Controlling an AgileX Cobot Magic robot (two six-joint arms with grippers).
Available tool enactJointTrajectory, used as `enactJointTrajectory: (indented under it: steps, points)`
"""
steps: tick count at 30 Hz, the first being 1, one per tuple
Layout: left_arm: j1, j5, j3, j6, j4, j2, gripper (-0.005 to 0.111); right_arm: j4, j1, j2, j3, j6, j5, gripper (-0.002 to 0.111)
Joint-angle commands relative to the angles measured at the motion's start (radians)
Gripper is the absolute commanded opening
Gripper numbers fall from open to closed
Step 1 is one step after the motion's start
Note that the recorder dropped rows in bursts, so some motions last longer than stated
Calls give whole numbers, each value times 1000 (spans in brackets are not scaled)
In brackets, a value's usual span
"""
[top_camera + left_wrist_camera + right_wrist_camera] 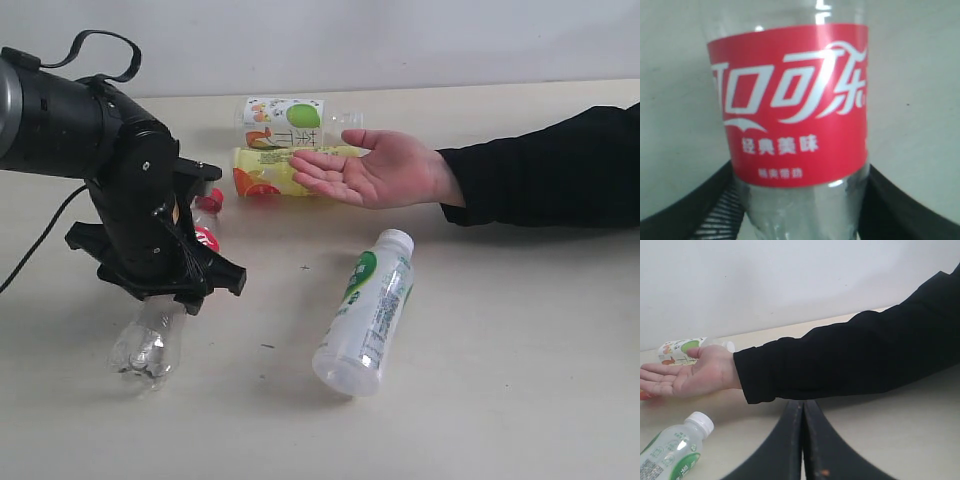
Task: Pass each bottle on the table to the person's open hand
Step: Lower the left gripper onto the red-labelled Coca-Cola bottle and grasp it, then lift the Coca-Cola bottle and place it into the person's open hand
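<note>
the left gripper [168, 292] reaches down over the cola bottle [143, 352], which lies on the pale table [520, 390] near the left side of the exterior view, clear base towards the camera. in the left wrist view the black fingers [705, 215] sit tight against both sides of the clear body, just below the red label of the cola bottle [790, 110], pinching it.

the person's open hand [378, 170] is held palm up near the far middle of the table, on a black sleeve [545, 165], fingers reaching over the yellow-label bottle [272, 172]. the apple-label bottle [285, 122] lies just behind that one. the white green-label bottle [365, 315] lies on its side nearer the camera, well apart from the cola bottle.

the right gripper [802, 410] has its fingers pressed flat together, holding nothing, well above the table near the sleeve.
</note>
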Motion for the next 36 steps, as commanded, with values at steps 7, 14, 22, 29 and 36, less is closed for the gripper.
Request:
enactJointTrajectory:
  steps: [7,14,22,29,36]
  points:
    - [-6,97,-4,7,45,-12,0,-4,0,-5,4,-2,-8,0]
    - [-6,158,-6,7,65,-100,0,-4,0,-5,4,-2,-8,0]
    - [-6,143,-66,7,-36,-219,0,-4,0,-5,4,-2,-8,0]
    - [-43,85,-272,159,-174,-205,0,-4,0,-5,4,-2,-8,0]
    - [-74,53,-507,181,-338,-79,0,-4,0,-5,4,-2,-8,0]
